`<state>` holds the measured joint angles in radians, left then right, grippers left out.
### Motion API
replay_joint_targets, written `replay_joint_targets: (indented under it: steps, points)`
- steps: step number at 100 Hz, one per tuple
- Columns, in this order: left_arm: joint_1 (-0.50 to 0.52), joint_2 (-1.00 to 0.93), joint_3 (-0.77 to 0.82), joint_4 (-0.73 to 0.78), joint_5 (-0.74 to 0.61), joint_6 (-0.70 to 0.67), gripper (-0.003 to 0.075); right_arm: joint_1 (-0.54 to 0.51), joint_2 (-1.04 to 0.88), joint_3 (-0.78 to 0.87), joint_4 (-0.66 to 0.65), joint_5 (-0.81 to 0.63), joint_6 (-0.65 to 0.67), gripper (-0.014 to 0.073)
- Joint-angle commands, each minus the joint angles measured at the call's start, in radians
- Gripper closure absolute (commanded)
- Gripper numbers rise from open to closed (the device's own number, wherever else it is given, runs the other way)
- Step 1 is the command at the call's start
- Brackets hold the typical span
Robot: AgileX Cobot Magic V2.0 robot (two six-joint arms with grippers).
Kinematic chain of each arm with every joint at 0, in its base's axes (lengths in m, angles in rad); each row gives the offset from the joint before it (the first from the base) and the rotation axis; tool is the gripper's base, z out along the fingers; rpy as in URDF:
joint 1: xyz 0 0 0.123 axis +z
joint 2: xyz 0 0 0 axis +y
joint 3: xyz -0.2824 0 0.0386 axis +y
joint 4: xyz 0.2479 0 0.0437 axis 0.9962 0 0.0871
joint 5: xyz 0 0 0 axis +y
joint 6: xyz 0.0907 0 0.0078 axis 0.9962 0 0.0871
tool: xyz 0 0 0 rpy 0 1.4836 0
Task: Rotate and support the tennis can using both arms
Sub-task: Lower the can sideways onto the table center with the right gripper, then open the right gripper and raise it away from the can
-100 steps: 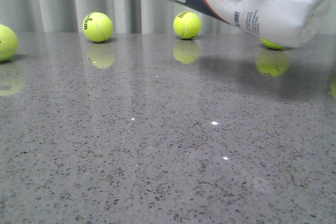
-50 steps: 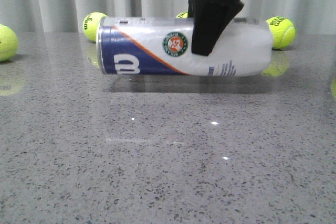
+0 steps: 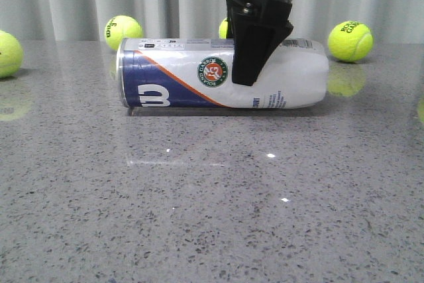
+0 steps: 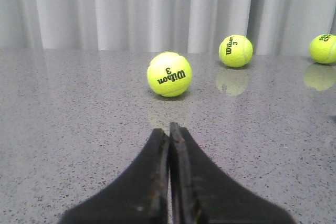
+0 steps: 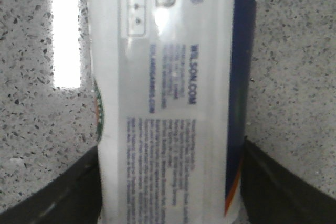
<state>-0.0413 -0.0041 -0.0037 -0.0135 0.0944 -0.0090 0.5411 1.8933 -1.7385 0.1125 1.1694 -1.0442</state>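
Observation:
The tennis can (image 3: 172, 84) lies on its side across the middle of the table. Its navy "W" end points left and its white end points right, and it is level with the tabletop or touching it. My right gripper (image 3: 246, 64) comes down from above and is shut around the can's middle, next to the round emblem (image 3: 213, 71). In the right wrist view the can (image 5: 168, 103) fills the gap between the black fingers (image 5: 68, 192). My left gripper (image 4: 169, 129) is shut and empty, low over bare table, and does not show in the front view.
Yellow-green tennis balls lie at the back of the grey speckled table (image 3: 212, 217): one at the back left (image 3: 123, 33), one at the far left (image 3: 5, 53), one at the back right (image 3: 350, 40). Ahead of the left gripper lie a near ball (image 4: 169, 74) and two farther ones (image 4: 235, 51). A curtain hangs behind.
The right gripper has carried the can from high and tilted at the upper right down to the table. It turned the can level, then moved it slightly left and lower.

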Motion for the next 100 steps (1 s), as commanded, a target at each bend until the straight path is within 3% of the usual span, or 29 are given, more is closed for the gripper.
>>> replay_joint_targets:
  steps: [1, 13, 64, 78, 88, 95, 100]
  points:
    - [0.003, -0.040, 0.048, -0.003, -0.081, -0.008, 0.0741, 0.002, -0.045, -0.030, 0.003, -0.026, -0.015, 0.0107]
    - [0.003, -0.040, 0.048, -0.003, -0.081, -0.008, 0.0741, 0.002, -0.045, -0.028, 0.003, -0.018, -0.007, -0.0079]
    - [0.003, -0.040, 0.048, -0.003, -0.081, -0.008, 0.0741, 0.002, -0.100, -0.028, 0.002, -0.081, -0.004, -0.0053]
    - [0.003, -0.040, 0.048, -0.003, -0.081, -0.008, 0.0741, 0.002, -0.151, -0.028, -0.016, -0.134, 0.130, -0.0051]
    - [0.003, -0.040, 0.048, -0.003, -0.081, -0.008, 0.0741, 0.001, -0.180, -0.028, -0.045, -0.150, 0.301, 0.0025]
    - [0.003, -0.040, 0.048, -0.003, -0.081, -0.008, 0.0741, 0.001, -0.198, -0.028, -0.082, -0.143, 0.453, 0.0161]
    - [0.003, -0.040, 0.048, -0.003, -0.081, -0.008, 0.0741, 0.001, -0.210, -0.028, -0.112, -0.135, 0.575, 0.0305]
